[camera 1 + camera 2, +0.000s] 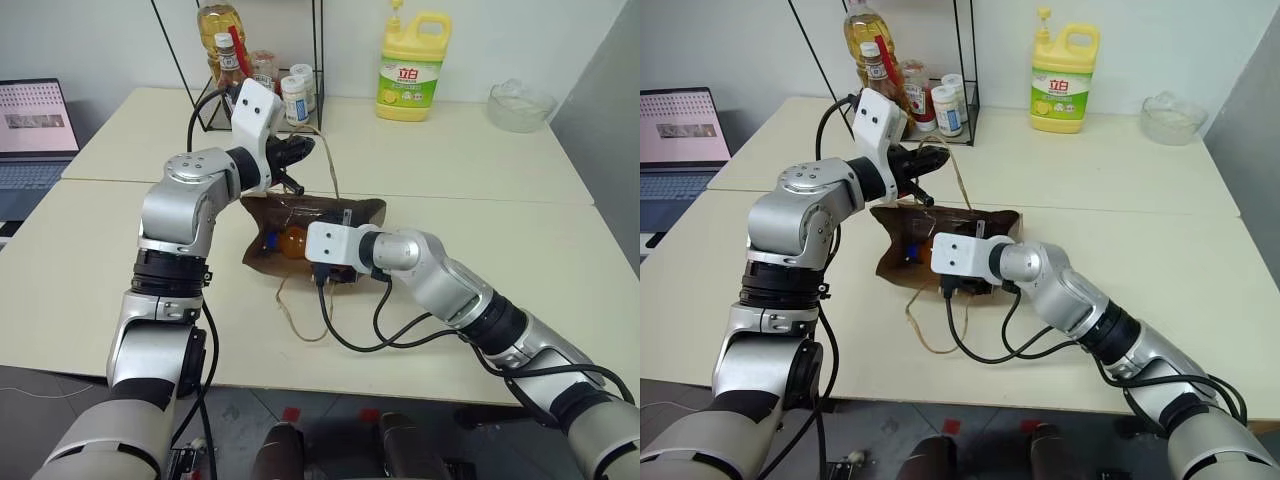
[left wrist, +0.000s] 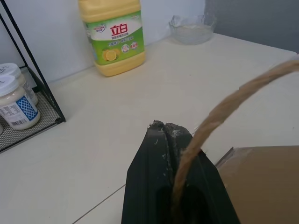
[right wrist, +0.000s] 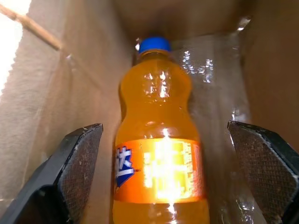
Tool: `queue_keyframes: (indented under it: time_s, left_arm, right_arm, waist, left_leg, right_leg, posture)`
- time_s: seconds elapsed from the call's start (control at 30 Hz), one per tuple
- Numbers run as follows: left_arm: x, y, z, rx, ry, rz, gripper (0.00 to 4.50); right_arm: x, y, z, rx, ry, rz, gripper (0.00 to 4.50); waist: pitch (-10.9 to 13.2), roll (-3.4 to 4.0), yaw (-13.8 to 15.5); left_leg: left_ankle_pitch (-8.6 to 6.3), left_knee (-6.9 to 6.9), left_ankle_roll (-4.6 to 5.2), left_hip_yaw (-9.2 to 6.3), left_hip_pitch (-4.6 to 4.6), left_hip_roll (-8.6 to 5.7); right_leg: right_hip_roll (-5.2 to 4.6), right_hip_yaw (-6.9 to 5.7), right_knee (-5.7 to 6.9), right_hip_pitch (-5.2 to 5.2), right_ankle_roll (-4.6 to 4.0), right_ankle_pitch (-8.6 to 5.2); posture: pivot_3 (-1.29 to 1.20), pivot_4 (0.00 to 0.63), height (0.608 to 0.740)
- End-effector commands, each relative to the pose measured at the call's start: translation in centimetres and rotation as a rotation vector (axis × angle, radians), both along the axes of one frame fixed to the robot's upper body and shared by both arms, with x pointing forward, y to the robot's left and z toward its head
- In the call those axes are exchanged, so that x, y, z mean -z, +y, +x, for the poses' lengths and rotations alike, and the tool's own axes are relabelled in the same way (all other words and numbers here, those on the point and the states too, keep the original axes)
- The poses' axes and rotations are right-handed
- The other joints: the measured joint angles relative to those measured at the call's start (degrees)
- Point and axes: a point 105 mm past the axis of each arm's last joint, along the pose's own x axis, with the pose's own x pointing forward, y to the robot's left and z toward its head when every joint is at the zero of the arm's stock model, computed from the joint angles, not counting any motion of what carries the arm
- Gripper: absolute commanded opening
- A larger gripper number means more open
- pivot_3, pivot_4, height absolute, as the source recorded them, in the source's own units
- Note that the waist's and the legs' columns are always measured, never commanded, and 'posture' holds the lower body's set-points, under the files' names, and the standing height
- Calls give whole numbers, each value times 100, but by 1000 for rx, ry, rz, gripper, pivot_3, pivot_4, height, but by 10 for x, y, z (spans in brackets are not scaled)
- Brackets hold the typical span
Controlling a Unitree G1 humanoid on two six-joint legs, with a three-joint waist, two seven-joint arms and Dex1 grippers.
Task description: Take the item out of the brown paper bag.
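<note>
The brown paper bag [image 1: 362, 212] stands upright in the middle of the table, its mouth facing up. Inside it lies the item [image 3: 159, 154], an orange drink bottle with a blue cap, also glimpsed through the mouth [image 1: 292, 241]. My right gripper [image 3: 163, 129] is open inside the mouth, one finger on each side of the bottle and neither touching it. My left gripper [image 1: 305, 148] hangs above the bag's far side, shut on one tan rope handle [image 2: 224, 109] and holding it up. The other handle [image 1: 300, 312] trails loose on the table.
A yellow detergent jug [image 1: 412, 68] and a glass bowl [image 1: 520, 104] stand at the back right. A black wire rack [image 1: 318, 60] with jars and bottles is behind my left gripper. A laptop [image 1: 35, 130] sits at the far left.
</note>
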Motion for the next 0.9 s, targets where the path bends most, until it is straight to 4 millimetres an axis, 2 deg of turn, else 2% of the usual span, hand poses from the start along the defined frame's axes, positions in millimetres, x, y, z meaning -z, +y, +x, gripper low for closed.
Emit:
queue_keyframes:
  time_s: [0.03,0.37,0.47,0.53,0.6,0.7,0.8,0.9]
  left_arm:
    - [-16,-3,-4,9,-58,-4,47]
    - [-17,-3,-4,4,-62,1,47]
    - [-17,-2,-4,1,-64,2,0]
    - [-17,-2,-4,1,-64,2,0]
    - [-17,-2,-4,1,-64,2,0]
    - [-16,-2,-4,-1,-64,6,0]
    - [-14,0,-3,-5,-67,22,0]
    - [-6,4,-1,-21,-70,59,0]
  right_arm:
    - [4,-12,10,18,-46,-89,4500]
    - [23,-22,17,-11,-46,-234,4500]
    - [21,-23,17,-16,-44,-235,3940]
    - [19,-23,18,-20,-57,-236,3304]
    - [17,-23,19,-22,-71,-237,3199]
    - [5,-20,20,-23,-108,-188,3199]
    - [-19,-12,13,-70,-148,-66,3199]
    - [-46,-12,3,-103,-158,81,3199]
  waist:
    - [0,0,7]
    - [0,0,2]
    - [0,0,3]
    - [0,0,5]
    - [0,0,6]
    - [0,0,5]
    - [0,0,6]
    - [1,1,5]
  left_leg:
    - [0,0,-1,0,0,0]
    - [1,0,-2,0,2,0]
    - [1,0,-2,0,2,0]
    - [2,0,-3,0,2,0]
    - [2,0,-3,0,2,0]
    - [2,0,-3,0,2,0]
    - [2,0,-3,-1,0,0]
    - [2,-3,-4,0,-3,0]
  right_leg:
    - [0,0,0,0,0,0]
    - [-1,0,0,1,0,0]
    - [-1,-1,0,3,0,0]
    - [-2,-1,-1,3,0,0]
    - [-2,-1,0,3,0,0]
    - [-2,-2,0,3,0,0]
    - [-2,-2,-1,2,0,0]
    - [-2,-2,-4,-2,0,0]
  posture:
    - [0,150,740]
    - [0,150,740]
    - [0,150,740]
    - [0,150,740]
    - [0,150,740]
    - [0,150,740]
    - [0,150,740]
    - [0,150,740]
